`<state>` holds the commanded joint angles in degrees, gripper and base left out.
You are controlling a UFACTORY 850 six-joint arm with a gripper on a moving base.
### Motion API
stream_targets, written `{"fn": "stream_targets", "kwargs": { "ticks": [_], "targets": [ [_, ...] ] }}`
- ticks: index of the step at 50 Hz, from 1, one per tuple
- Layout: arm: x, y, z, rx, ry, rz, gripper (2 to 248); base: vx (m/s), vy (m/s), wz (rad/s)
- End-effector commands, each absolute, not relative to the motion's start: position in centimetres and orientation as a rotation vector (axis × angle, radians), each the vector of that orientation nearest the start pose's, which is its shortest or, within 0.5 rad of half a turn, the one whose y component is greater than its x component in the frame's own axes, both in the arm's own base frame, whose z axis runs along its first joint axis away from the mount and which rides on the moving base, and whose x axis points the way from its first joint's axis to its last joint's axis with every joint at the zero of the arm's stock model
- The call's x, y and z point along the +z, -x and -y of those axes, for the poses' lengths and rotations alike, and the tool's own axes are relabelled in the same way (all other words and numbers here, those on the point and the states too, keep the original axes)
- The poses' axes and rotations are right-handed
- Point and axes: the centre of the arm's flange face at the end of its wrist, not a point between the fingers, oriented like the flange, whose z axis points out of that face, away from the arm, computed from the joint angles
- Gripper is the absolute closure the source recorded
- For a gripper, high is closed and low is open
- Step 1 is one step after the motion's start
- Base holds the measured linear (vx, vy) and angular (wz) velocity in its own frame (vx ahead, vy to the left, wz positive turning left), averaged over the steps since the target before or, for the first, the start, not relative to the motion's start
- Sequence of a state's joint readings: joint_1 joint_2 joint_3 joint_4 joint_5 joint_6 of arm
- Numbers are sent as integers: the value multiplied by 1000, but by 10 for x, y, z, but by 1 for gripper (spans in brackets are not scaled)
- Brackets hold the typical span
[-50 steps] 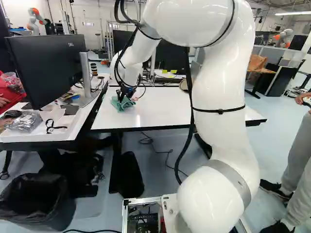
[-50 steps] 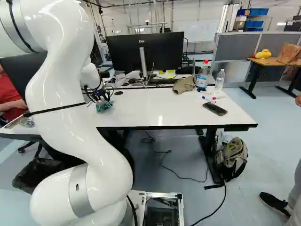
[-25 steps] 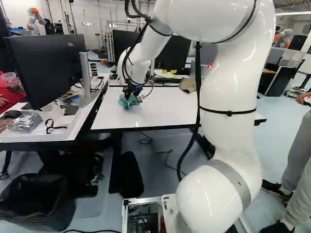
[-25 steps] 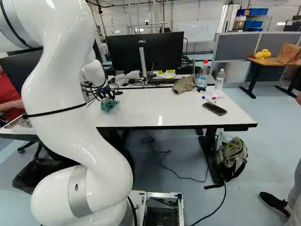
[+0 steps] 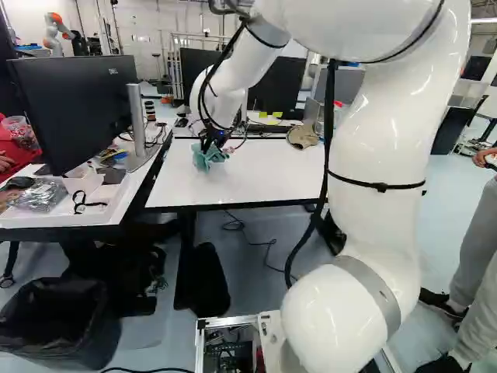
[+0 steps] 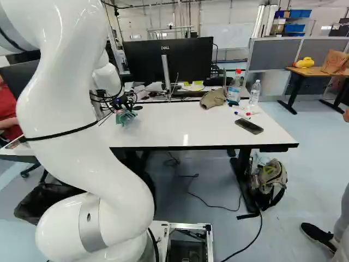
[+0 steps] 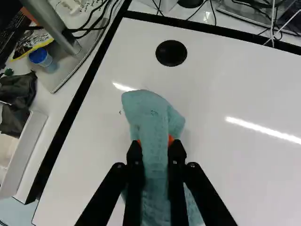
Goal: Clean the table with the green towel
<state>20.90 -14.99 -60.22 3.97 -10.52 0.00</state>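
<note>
The jaws hold the green towel (image 7: 153, 110) tight, one on each side. In the right base view, the towel is at 9 o'clock on the white surface (image 6: 180, 128). I can't tell if it touches down. A black circle (image 7: 171, 52) is at 12 o'clock from the jaws, past the towel. On the surface, a cap (image 6: 213, 98) is at 1 o'clock, bottles (image 6: 234, 95) at 2 and a phone (image 6: 249, 126) at 3.
</note>
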Motion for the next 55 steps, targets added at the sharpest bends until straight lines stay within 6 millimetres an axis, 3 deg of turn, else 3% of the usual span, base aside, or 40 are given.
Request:
{"fn": "stream_targets", "kwargs": {
  "ticks": [35,55],
  "targets": [
    [474,-483,-140,-861,2888,312,191,0,0,0],
    [474,-481,-135,-861,2892,301,191,0,0,0]
  ]
}}
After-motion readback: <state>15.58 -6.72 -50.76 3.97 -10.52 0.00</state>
